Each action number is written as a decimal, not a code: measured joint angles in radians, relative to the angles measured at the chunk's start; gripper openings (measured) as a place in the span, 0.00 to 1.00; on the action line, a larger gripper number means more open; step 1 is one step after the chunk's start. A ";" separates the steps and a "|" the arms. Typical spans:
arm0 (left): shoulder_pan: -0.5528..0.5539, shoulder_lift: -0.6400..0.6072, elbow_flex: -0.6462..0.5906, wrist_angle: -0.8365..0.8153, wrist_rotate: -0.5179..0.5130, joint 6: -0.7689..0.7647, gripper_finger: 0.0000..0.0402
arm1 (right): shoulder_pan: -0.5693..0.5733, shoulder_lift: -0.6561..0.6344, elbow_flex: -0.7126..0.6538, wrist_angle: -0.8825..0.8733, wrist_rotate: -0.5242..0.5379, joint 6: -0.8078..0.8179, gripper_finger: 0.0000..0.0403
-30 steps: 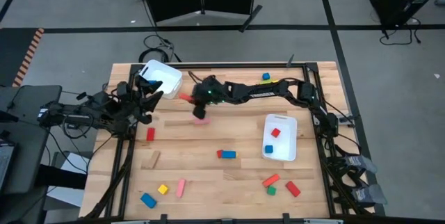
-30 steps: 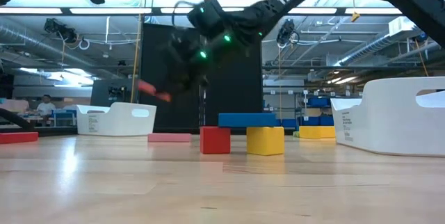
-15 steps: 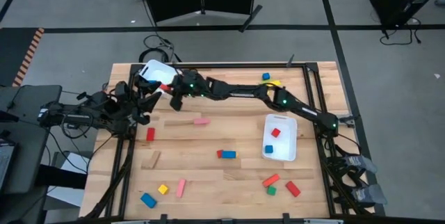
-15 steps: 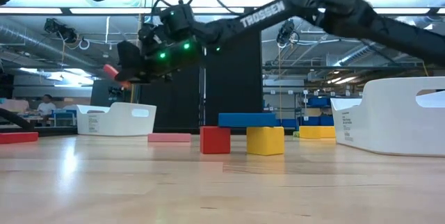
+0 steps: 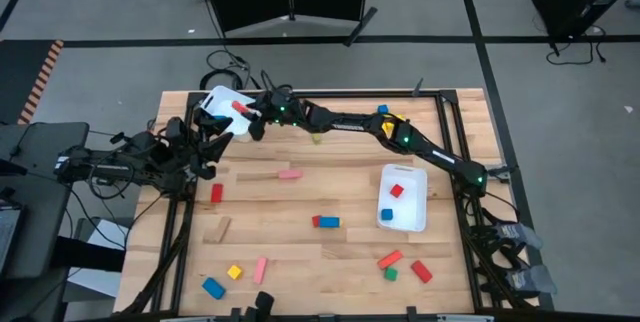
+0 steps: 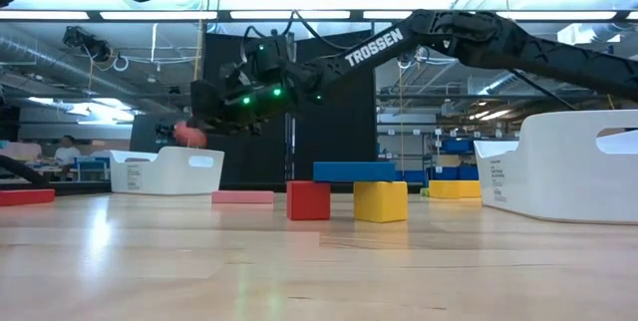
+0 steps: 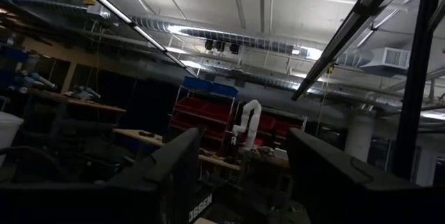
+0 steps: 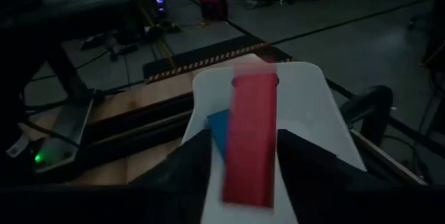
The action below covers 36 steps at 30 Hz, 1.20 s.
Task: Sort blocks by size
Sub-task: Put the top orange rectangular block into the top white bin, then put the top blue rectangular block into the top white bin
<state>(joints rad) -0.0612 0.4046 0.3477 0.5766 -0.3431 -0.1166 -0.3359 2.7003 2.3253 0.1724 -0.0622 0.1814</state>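
The right gripper (image 5: 247, 114) hangs over the far-left white bin (image 5: 222, 101), fingers parting around a red bar (image 8: 249, 138) mid-drop. Next it should retreat for another block.

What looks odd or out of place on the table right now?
Mostly the red bar: it is in mid-air above the far-left white bin, between the right gripper fingers, which look parted. Loose blocks lie scattered across the table, as expected mid-sort. Nothing looks damaged.
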 joint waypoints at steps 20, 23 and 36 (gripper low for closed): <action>0.000 0.000 0.000 -0.032 0.000 -0.019 0.56 | 0.043 -0.270 -0.264 0.127 0.065 -0.196 0.42; 0.000 0.000 0.000 -0.053 0.000 -0.019 0.56 | 0.050 -0.426 -0.523 0.311 0.115 -0.205 0.39; 0.001 0.097 0.000 -0.151 -0.080 -0.028 0.56 | 0.092 -1.153 -1.494 0.594 0.232 -0.182 0.39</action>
<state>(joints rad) -0.0601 0.5015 0.3477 0.4258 -0.4230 -0.1445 -0.2435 1.5472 0.8311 0.7660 0.1700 -0.0009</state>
